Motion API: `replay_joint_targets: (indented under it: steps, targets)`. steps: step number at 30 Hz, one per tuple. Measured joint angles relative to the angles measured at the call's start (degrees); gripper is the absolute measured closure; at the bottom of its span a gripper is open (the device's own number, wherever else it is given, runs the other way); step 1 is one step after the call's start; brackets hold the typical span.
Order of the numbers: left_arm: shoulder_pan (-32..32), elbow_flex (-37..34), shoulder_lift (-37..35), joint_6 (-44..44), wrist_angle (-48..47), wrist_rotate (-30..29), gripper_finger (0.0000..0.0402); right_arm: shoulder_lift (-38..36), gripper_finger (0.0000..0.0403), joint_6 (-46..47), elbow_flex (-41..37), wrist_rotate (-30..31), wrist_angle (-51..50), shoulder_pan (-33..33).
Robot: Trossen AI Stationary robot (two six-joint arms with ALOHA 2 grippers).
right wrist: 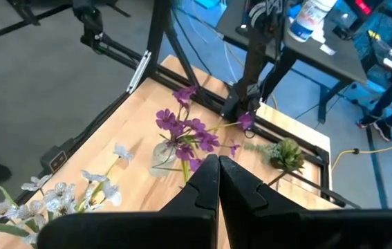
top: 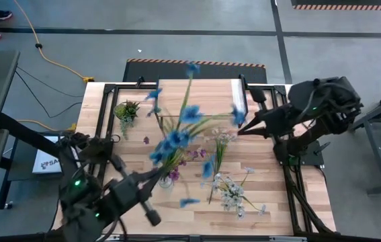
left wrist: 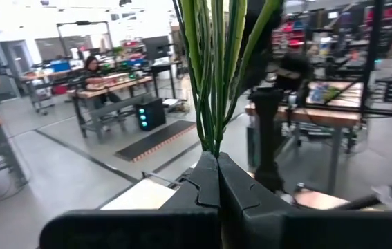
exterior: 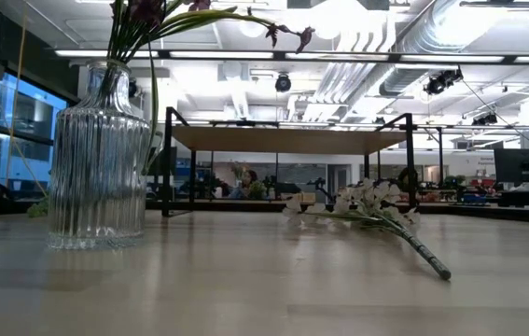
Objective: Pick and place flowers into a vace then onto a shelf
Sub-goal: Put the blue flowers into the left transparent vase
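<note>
Landmark: the glass vase (exterior: 96, 154), standing upright on the desk (top: 271, 202) and containing the purple flowers (right wrist: 185, 131).

Left hand (left wrist: 216, 181): closed on the green stems of the blue flowers (top: 177, 138). The spray is held raised above the vase, and its blossoms spread over the desk centre toward the shelf (exterior: 287, 140).

Right hand (right wrist: 216, 181): closed, holding nothing, raised above the desk on the far side of the vase from the left hand, near the shelf's right end.

White flowers (exterior: 367, 201): lying flat on the desk, to the right of the vase and clear of it, stem end pointing toward the desk's near edge.

Shelf: beyond the vase, at the desk's far edge; its plank top is bare.

Small potted plant (top: 126, 111): near the far left corner of the desk, well apart from the vase.

Open room: bare desk surface lies between the vase and the white flowers, and along the near edge.
</note>
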Motion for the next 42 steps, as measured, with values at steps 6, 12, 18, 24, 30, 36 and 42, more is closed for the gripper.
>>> replay_joint_targets:
  steps: [6,12,18,24,30,36,42]
  targets:
    - [-3.9,0.0,0.0,-3.4,-4.9,0.2,0.0379,2.4,0.0402,-0.1,0.0,-0.2,0.1,0.0]
    - [-6.0,0.0,0.1,-19.2,-19.5,0.2,0.0379,2.3,0.0402,0.2,0.0,-0.2,1.9,0.0]
    - [-7.4,-1.1,0.6,-38.1,-34.6,0.2,0.0379,2.0,0.0402,1.4,0.0,-0.2,3.0,0.0]
    - [-9.2,-6.0,0.9,-45.6,-39.3,0.4,0.0379,2.0,0.0403,1.7,0.0,-0.2,2.8,0.0]
    - [-11.6,-11.0,0.8,-51.7,-41.7,0.2,0.0379,2.0,0.0402,2.8,0.0,-0.2,3.0,0.0]
    - [-11.5,-16.4,0.8,-63.0,-46.2,0.2,0.0379,2.0,0.0402,4.9,0.0,-0.2,5.4,0.0]
    - [-11.5,-20.4,0.9,-68.8,-46.6,0.2,0.0379,2.0,0.0403,5.6,0.0,-0.2,7.7,0.0]
